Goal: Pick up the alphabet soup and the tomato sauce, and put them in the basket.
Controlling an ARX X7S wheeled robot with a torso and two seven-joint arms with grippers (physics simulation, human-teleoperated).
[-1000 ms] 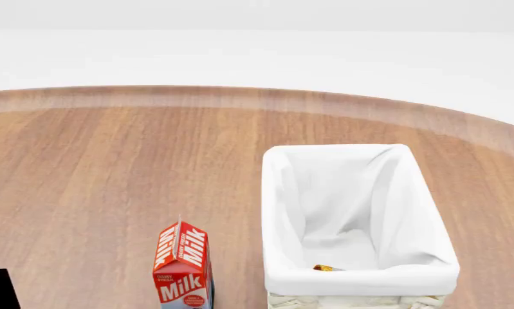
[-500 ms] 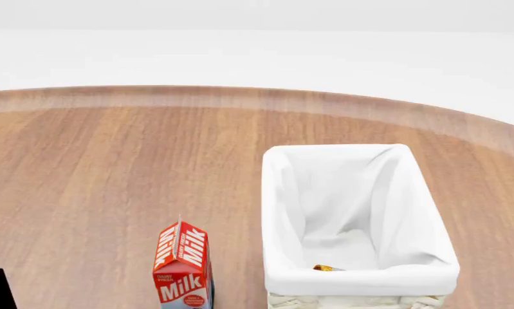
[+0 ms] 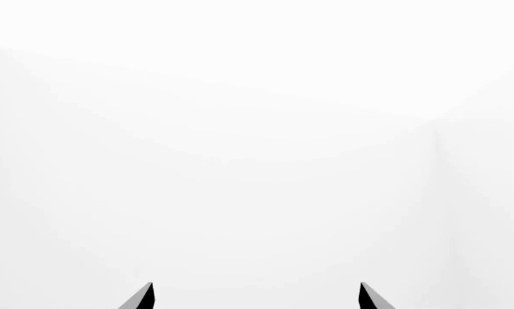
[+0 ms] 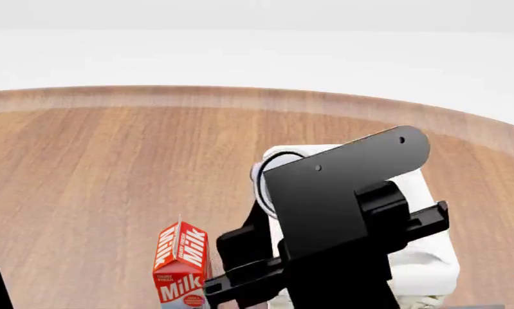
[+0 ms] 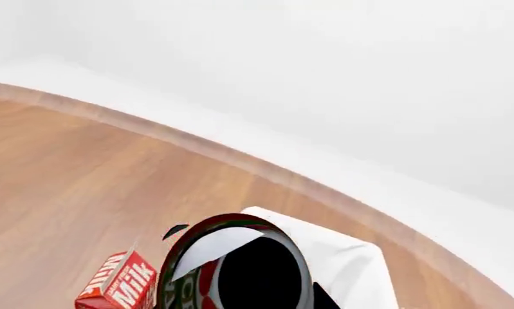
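1. Where the head view looks down on the round wooden table (image 4: 110, 167), the right arm (image 4: 343, 212) fills the lower centre as a black bracket and linkage, covering most of the basket (image 4: 428, 267).
2. Only the basket's white cloth rim and a strip of wicker at its near right corner show past the arm.
3. The right wrist view shows the tomato sauce (image 5: 231, 270) close against the camera, red and green label and pale rim visible, with the white-lined basket (image 5: 343, 257) directly behind it.
4. The right gripper's fingertips show at the bottom of the right wrist view, one on each side of the can; whether it clamps the can cannot be told.
5. A red milk carton (image 4: 181, 267) stands upright on the table just left of the basket.
6. The left gripper (image 3: 257, 297) shows two dark fingertips (image 3: 141, 297) set well apart, nothing between them, against a blank white background.
7. The alphabet soup is not discernible.
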